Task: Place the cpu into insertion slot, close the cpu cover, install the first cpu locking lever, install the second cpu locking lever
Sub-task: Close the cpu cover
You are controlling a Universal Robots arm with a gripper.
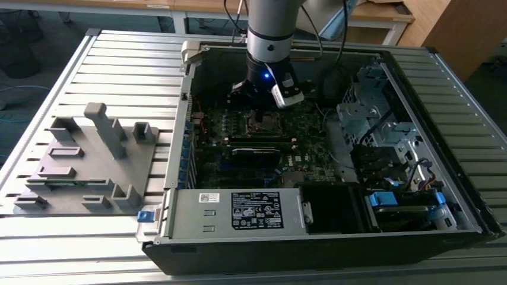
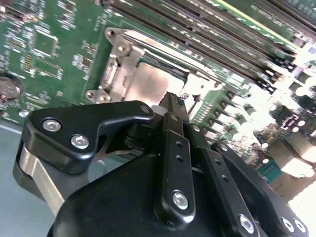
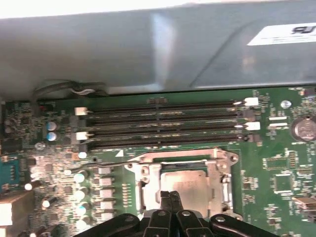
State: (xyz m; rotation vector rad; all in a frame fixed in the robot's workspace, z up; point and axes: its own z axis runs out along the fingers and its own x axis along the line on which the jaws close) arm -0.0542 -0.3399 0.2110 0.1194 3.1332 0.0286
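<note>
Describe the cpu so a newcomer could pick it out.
Inside the open computer case, find the green motherboard and its four long black memory slots. Beside them sits a square metal cover, with the gripper at its edge. The cpu is the flat silvery-grey square inside that cover's cut-out, the one plain metal face among dark slots and small parts.

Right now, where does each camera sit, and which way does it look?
Exterior view: off the arm, above the open computer case, looking down; arm and gripper show.
First wrist view: on the wrist, facing cpu and memory slots; shut gripper tip shows.
Second wrist view: on the wrist, facing the cpu past the gripper.
Both wrist views share cpu and gripper.
</note>
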